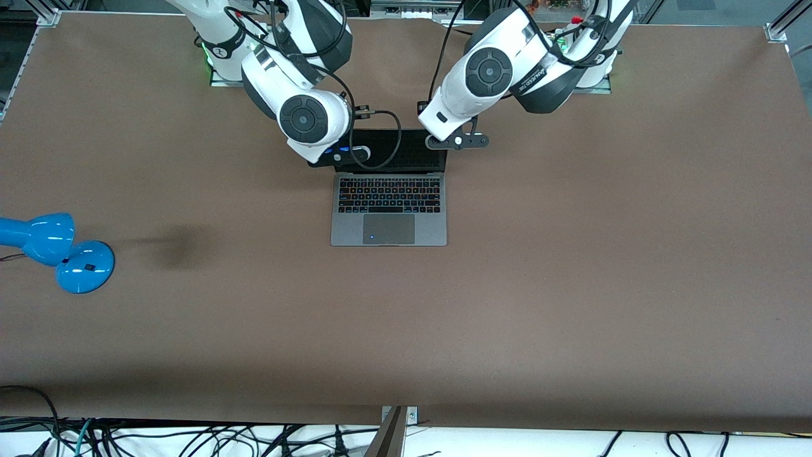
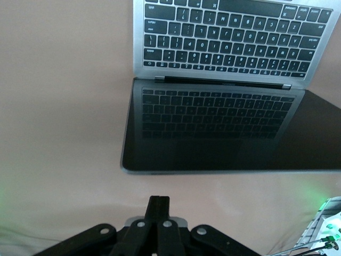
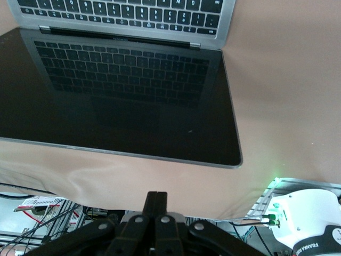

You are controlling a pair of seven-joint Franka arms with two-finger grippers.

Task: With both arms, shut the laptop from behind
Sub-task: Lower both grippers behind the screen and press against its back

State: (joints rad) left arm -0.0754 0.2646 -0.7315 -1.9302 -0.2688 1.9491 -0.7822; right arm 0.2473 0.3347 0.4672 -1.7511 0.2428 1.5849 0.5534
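Laptop [image 1: 388, 203] is seen open mid-table, screen up, facing the front camera. Left gripper [image 2: 158, 205] and right gripper [image 3: 156, 200] are held above the lid's top edge, fingers pressed together, nothing gripped. Lamp [image 1: 57, 251] sits at the right arm's end.

Setting: a robotics lab bench. You can tell by the following:
- two white jointed arms [image 1: 304, 95] bolted along one edge of a brown-covered table [image 1: 571, 285]
- aluminium framing [image 1: 777, 28] at its corners
- loose black cables [image 1: 190, 438] bundled along its camera-side edge
- green status lights [image 3: 274, 218] on an arm base
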